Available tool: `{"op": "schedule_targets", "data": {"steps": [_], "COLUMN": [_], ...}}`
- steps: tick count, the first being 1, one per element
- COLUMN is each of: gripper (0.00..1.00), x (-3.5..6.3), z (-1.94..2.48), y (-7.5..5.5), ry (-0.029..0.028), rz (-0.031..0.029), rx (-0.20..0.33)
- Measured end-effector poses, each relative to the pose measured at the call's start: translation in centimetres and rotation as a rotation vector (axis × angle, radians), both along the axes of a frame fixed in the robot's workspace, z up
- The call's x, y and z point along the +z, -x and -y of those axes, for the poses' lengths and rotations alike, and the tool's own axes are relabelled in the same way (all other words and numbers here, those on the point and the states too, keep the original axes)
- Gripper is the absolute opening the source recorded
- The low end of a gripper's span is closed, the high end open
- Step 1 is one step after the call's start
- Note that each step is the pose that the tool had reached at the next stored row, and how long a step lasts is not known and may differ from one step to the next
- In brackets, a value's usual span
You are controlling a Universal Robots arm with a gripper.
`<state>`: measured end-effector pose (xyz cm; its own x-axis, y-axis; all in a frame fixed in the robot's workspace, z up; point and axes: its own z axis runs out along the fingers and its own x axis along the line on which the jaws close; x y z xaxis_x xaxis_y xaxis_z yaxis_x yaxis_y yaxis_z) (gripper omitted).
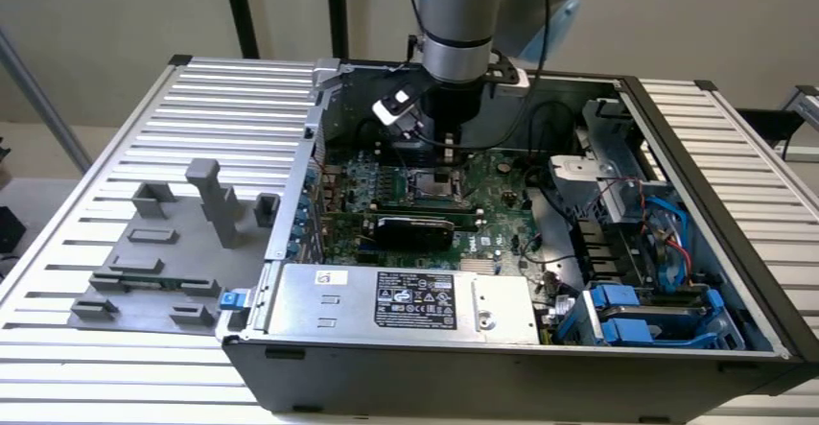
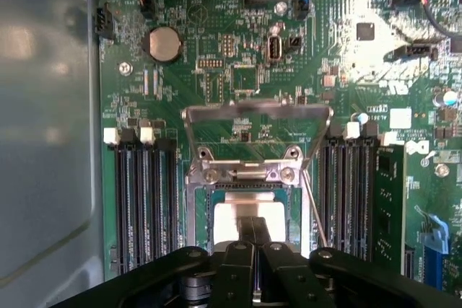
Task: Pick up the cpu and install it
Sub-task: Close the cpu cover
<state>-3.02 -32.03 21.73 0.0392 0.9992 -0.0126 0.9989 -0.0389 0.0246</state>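
**Gripper** (image 2: 253, 242), clenched, above the cpu (image 2: 229, 221), seen pale within the open socket (image 2: 245, 175) at the middle of the board (image 2: 188, 34); it is not gripped. Risk: a tilted or offset cpu may bend socket pins; the raised plate (image 2: 256, 111) may snag the gripper.

Nothing legible anywhere. On the silver power supply box (image 1: 505, 305), a black label (image 1: 415, 302) with white print and a row of small marks, too fine to read. Near that box's corner, a small white sticker (image 1: 334, 276) with dark print, unreadable. Across the green motherboard (image 2: 238, 34), white silkscreen lettering beside the components, blurred beyond reading. On the same board, a white square sticker (image 2: 400, 117), with no characters to make out.
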Motion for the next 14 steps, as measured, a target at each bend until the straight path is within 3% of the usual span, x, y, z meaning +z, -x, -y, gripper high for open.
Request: {"op": "schedule_targets", "data": {"steps": [8, 14], "gripper": [0.11, 0.11], "x": [3.17, 4.07], "z": [0.89, 1.08], "y": [-2.4, -5.0], "ry": [0.0001, -0.0020], "rz": [-0.0266, -0.0366], "rx": [0.000, 0.000]}}
